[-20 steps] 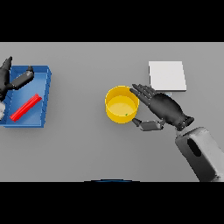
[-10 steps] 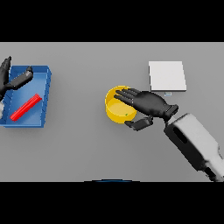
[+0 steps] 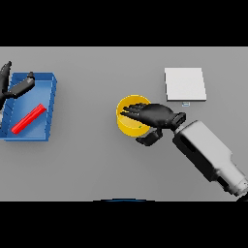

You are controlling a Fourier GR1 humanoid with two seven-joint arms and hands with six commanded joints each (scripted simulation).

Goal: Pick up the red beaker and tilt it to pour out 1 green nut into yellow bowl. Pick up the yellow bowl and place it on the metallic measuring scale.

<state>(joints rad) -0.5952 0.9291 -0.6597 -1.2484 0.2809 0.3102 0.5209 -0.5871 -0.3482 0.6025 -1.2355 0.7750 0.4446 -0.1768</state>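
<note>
Grey tabletop [image 3: 87, 169] filled the view, with three things well apart on it: a blue tray [image 3: 51, 97] at the left, the yellow bowl [image 3: 127, 125] near the middle, and the pale square scale [image 3: 185, 84] up to the right. In the tray lay the red beaker [image 3: 29, 118], on its side and slanted, with nothing gripping it.

Judging by this layout, the pouring step looked finished: a small green speck, probably the nut [image 3: 140, 127], showed inside the bowl near its front wall (too small to be sure). So the step in hand was the second one, picking up the bowl.

The right hand [image 3: 155, 116] reached in from the lower right, palm down, its forearm slanting toward the bowl. Its fingers lay spread and fairly straight across most of the bowl, over the rim, while the thumb curled below, just outside the near wall. It looked like a pinch being set on the rim rather than a closed grip; the bowl sat flat on the table, not lifted.

Next the hand would need to close thumb against fingers on the wall, lift level so the nut stayed in, and carry the bowl up and right to the scale.

The left hand [image 3: 14, 87] hovered over the tray's far left corner, fingers loosely open, holding nothing.
</note>
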